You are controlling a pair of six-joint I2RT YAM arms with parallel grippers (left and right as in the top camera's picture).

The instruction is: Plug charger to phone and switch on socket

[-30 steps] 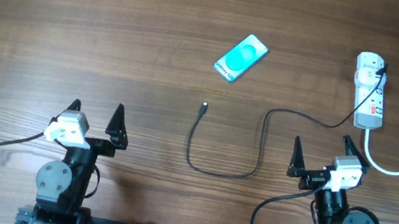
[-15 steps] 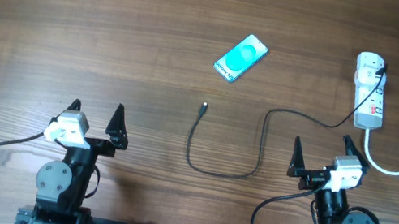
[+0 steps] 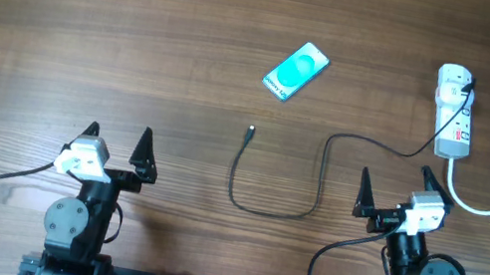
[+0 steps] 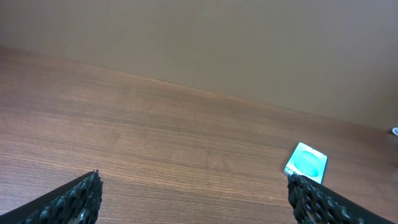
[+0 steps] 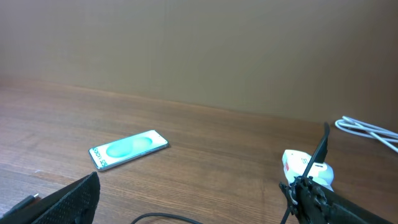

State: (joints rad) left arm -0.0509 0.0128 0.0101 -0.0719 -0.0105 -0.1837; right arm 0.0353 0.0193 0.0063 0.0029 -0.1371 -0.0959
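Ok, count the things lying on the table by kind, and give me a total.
phone: 1
black charger cable: 1
white power strip: 1
Total: 3

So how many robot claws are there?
2. The left gripper sits at the bottom left, the right gripper at the bottom right, below the white power strip. Both are open and empty; none looks hidden.
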